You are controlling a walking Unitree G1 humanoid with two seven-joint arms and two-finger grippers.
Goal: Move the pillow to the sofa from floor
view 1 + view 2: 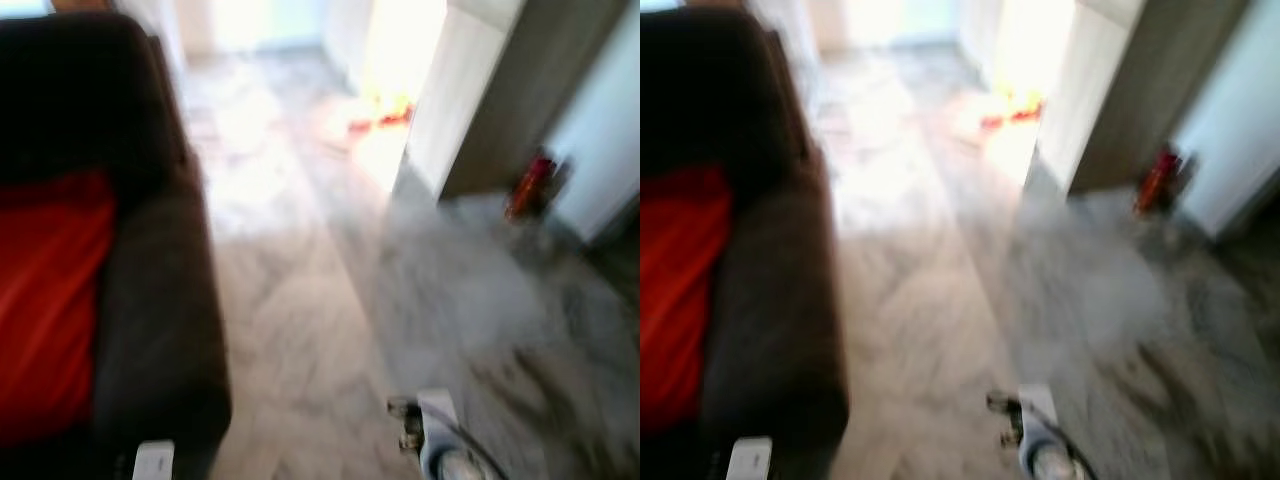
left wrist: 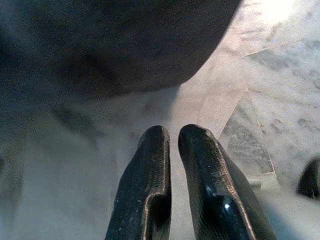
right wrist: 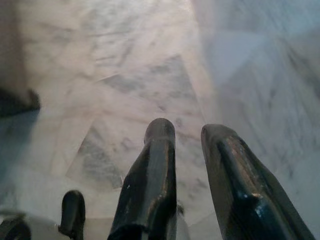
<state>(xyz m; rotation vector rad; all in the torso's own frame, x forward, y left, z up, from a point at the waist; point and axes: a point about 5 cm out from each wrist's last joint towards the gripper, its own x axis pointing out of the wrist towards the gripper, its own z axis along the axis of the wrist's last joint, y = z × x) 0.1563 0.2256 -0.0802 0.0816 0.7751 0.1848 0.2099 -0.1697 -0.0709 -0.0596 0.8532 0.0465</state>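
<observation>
— How did the claws stand?

— The left gripper had its two black fingers nearly together, holding nothing, over the pale grey marble floor beside the dark rounded sofa base. The right gripper was slightly parted, empty, pointing down at bare tiles.

— And the arms?

— Both hung low at the bottom of the blurred head views.

— The pillow?

— A red cushion lay on the dark brown sofa, to the robot's left. Farther off stood a red object against the wall.
</observation>
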